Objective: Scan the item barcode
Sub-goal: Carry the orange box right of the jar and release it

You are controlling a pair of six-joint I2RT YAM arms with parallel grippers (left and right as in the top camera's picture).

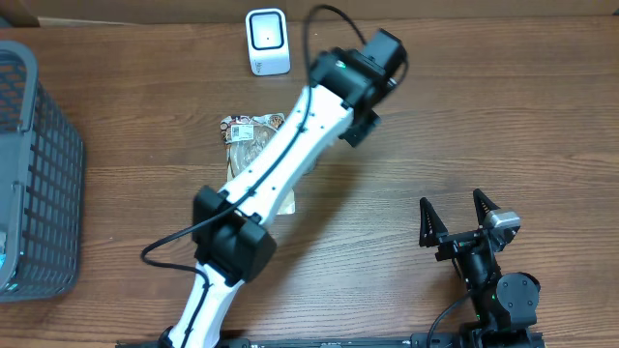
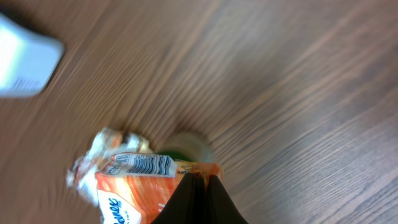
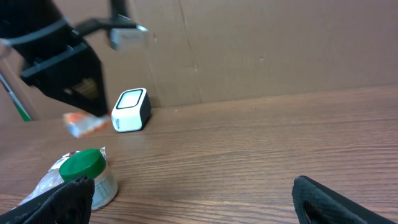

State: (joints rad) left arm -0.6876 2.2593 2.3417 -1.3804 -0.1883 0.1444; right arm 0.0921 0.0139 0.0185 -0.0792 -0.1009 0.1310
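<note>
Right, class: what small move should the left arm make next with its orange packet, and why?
Probably lower the orange packet to the open table and let it go. The left gripper grips the packet, but it hangs above the table.

The scanner [image 1: 267, 41] stands at the back of the table [image 1: 484, 116], a wrapped item [image 1: 253, 130] before it, the basket [image 1: 34, 174] far left.

Brown wood-grain table [image 1: 503, 126] with a smooth low sheen, glossy orange plastic packet [image 2: 124, 199] pinched in the matt black left gripper [image 2: 198, 182], white paper label [image 2: 140, 165] just ahead of it, crinkled clear wrap [image 2: 93, 155] beyond, glossy white plastic scanner [image 1: 267, 41], grey plastic mesh basket [image 1: 39, 164]
</note>
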